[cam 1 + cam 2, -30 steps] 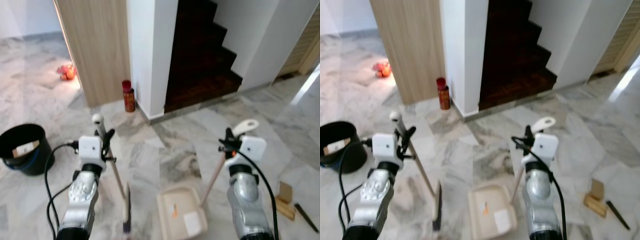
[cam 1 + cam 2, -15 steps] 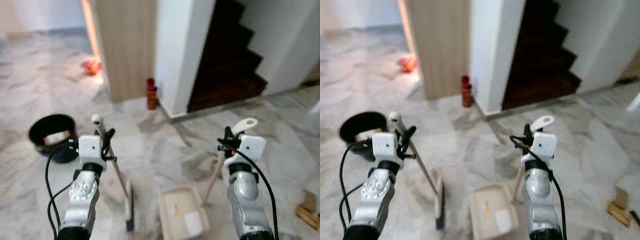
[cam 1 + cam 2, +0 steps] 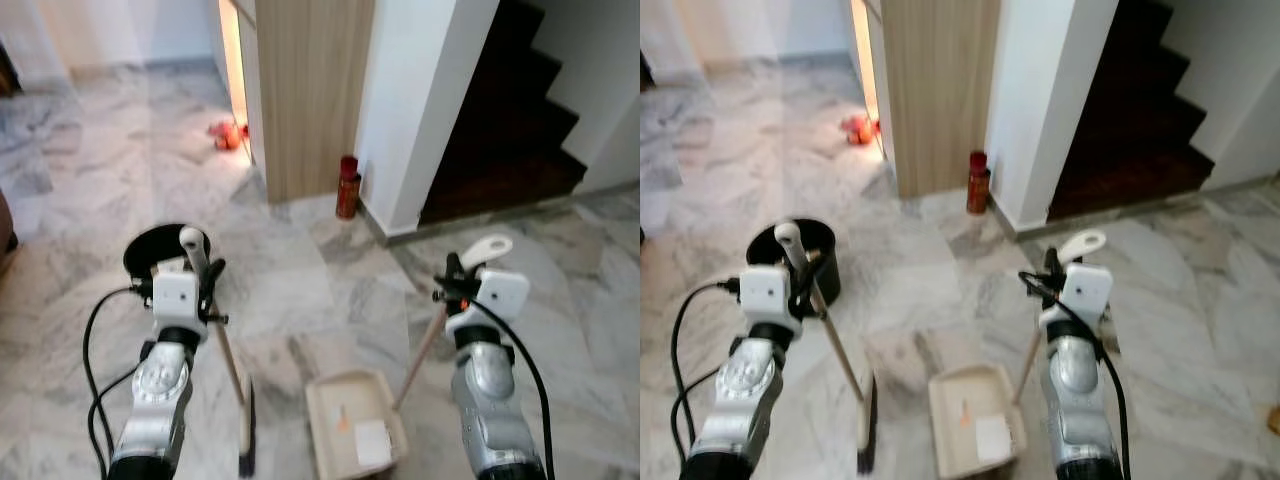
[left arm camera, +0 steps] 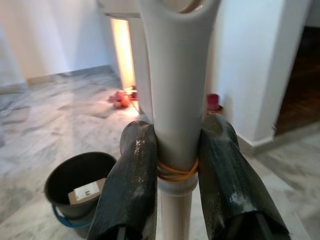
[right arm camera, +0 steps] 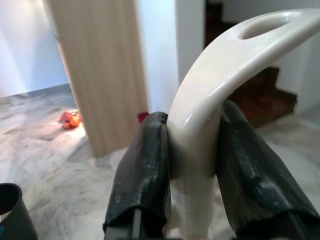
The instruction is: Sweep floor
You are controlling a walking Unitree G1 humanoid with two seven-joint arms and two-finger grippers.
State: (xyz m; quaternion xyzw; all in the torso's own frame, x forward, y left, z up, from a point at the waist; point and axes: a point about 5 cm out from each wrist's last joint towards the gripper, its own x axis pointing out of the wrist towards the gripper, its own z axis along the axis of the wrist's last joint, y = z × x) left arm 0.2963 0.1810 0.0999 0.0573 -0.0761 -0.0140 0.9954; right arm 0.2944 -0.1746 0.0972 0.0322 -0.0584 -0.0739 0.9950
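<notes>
My left gripper (image 3: 205,283) is shut on the white top of a broom handle (image 4: 176,85). The wooden stick slants down to the broom head (image 3: 246,440) on the marble floor. My right gripper (image 3: 456,287) is shut on the cream looped handle (image 5: 220,75) of a long-handled dustpan. Its pan (image 3: 355,428) rests on the floor between my arms, just right of the broom head. In the pan lie a white scrap (image 3: 372,441) and a small orange bit (image 3: 343,421).
A black bucket (image 3: 158,250) with a cardboard piece inside stands just beyond my left arm. A red canister (image 3: 347,187) stands by the wooden panel (image 3: 310,90). Orange items (image 3: 228,134) lie near the lit doorway. Dark stairs (image 3: 510,130) rise at the right.
The camera has swung left, so the bucket, canister and stairs have shifted right in the picture. Both grippers keep their holds; broom and dustpan stay between my arms.
</notes>
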